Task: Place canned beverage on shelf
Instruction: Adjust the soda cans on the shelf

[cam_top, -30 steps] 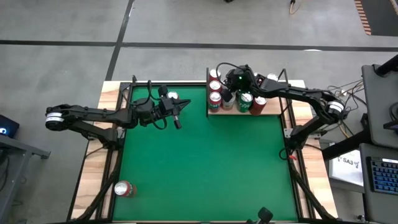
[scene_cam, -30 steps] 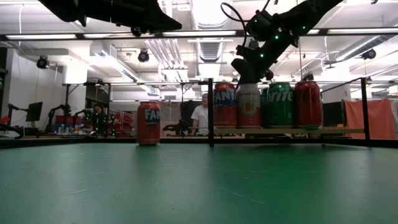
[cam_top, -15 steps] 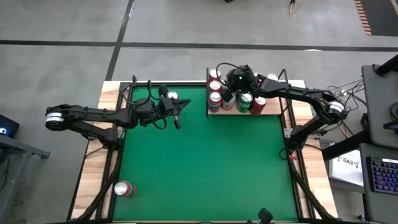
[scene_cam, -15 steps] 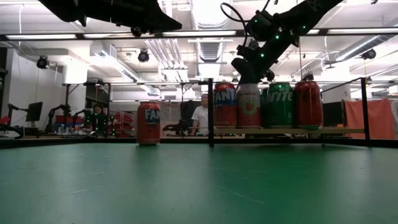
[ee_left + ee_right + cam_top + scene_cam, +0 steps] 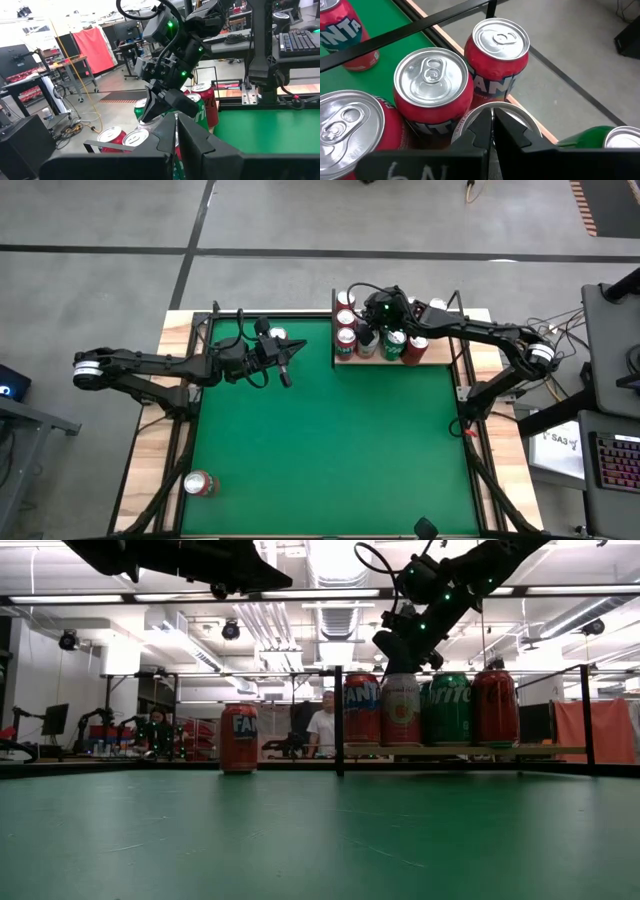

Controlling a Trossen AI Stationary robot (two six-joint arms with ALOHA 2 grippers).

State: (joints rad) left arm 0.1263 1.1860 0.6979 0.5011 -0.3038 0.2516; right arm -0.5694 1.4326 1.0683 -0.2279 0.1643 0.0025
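The green felt table (image 5: 320,440) is looking the same as a second ago, and the left arm is still waiting above it with the left gripper (image 5: 176,120) pressed shut and empty, well apart from the shelf (image 5: 470,751).

The small change is at the right arm. The right gripper (image 5: 398,664) is sinking a little and drifting slightly to the side, so it is now right at the top of the pale red can (image 5: 400,710). Its fingers are closed together with nothing between them. This can is standing upright on the shelf board directly below the gripper, between the Fanta can (image 5: 361,708) and the green Sprite can (image 5: 449,708), and close against both.

This probably means the can is already released and this placing is nearly done; the gripper is only pressing down on the can.

Two cans are still off the shelf: another Fanta can (image 5: 278,335), standing beside the left gripper at the far edge, and a red can (image 5: 198,484), standing at the near left corner, far from both grippers. They are likely waiting for their turn.
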